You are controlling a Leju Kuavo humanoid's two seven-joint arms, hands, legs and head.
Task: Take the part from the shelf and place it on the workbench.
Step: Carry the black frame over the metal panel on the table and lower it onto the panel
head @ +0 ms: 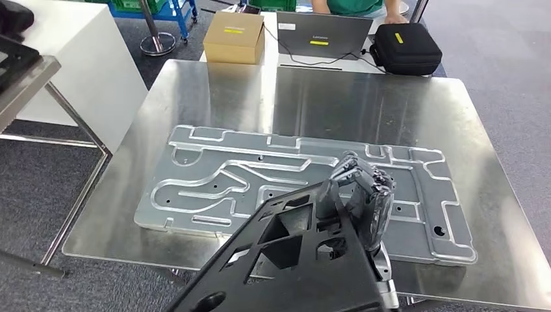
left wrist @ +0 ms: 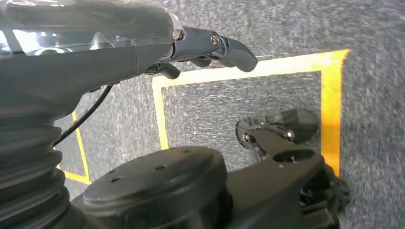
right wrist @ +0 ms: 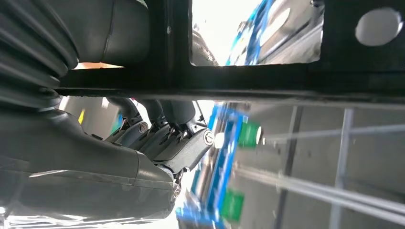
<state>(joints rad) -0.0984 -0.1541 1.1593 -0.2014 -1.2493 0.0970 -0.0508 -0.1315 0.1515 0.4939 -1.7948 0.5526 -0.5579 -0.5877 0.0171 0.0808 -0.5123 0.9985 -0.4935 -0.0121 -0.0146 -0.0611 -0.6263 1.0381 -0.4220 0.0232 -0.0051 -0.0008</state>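
Part [head: 286, 260], the flat black one full of cut-out holes, sits in our right hand [head: 367, 205]. Our fingers [head: 356, 170] curl over its top edge and hold it tight. In the right wrist view the same fingers [right wrist: 162, 136] bend up against a dark bar of the part [right wrist: 248, 71]. We carry it low in front of us, tilted, over the near edge of the workbench [head: 390, 110].

Our left hand [left wrist: 210, 47] hangs down over the grey floor [left wrist: 372, 119] with the yellow tape lines [left wrist: 330, 105]. Its fingers are held apart and they hold nothing.

What could go wrong? We think the part is big and our hand holds just one edge. It may swing or slip out when we lower it. A big silver plate [head: 214, 188] with winding grooves already lies on the workbench, right under where we are heading. If we come down too fast, the black part could bang on the plate and scratch it, or push it along. If we let go too close to us, the part could tip off the near edge and fall to the floor.

Behind the workbench we see a brown box [head: 235, 36], a grey laptop [head: 323, 36] and a black case [head: 406, 49]. Each has a small yellow sticker. The words on them are too tiny for us to read. A person in a green top [head: 351, 5] sits behind the laptop.
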